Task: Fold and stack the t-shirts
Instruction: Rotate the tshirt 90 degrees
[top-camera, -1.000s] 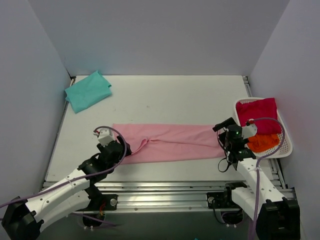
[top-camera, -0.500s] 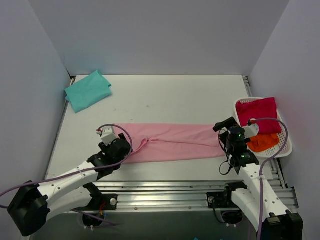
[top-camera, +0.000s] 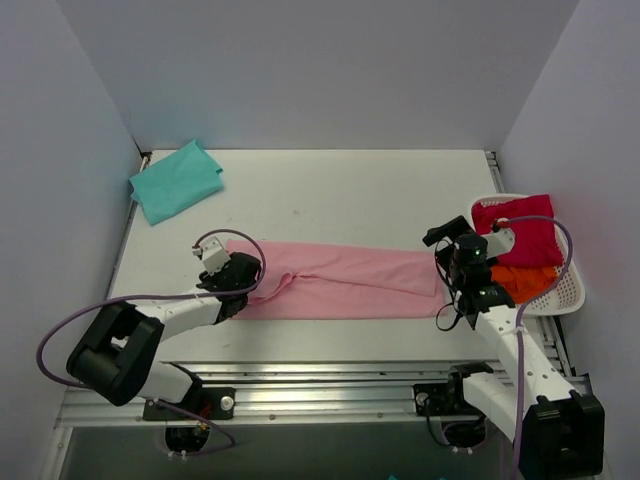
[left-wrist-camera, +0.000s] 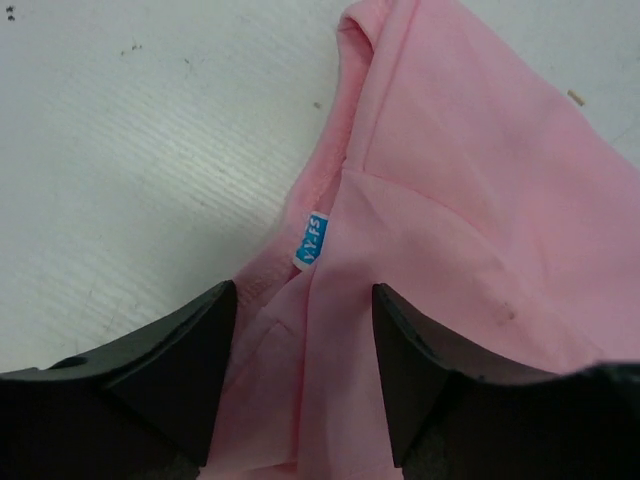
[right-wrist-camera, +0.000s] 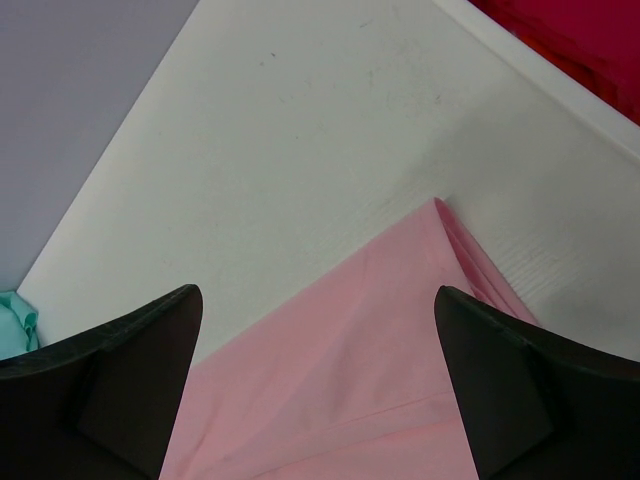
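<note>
White counter (top-camera: 330, 190) carries the pink shirt (top-camera: 350, 285), a long folded strip from nine to three o'clock; the teal shirt (top-camera: 176, 182) sits folded at ten. Left jaws stand partly open, right jaws wide, both empty. Crosswise folds and stacking likely remain.

Item, left arm (top-camera: 165, 312): stretching out low along the tabletop (top-camera: 330, 195), where a second ago it was rising in a bent elbow from its base.

Item, left end effector (top-camera: 243, 272): sitting farther from the base than before, over the left end of the pink t-shirt (top-camera: 350, 285), fingers apart.

Item, purple cable (top-camera: 58, 338): now bowing out in a wide loop to the left.

Item, right end effector (top-camera: 446, 262): reaching a little farther forward.

Item, pink t-shirt: lying shifted slightly away from the bases, its left end riding higher and the band slanting.
</note>
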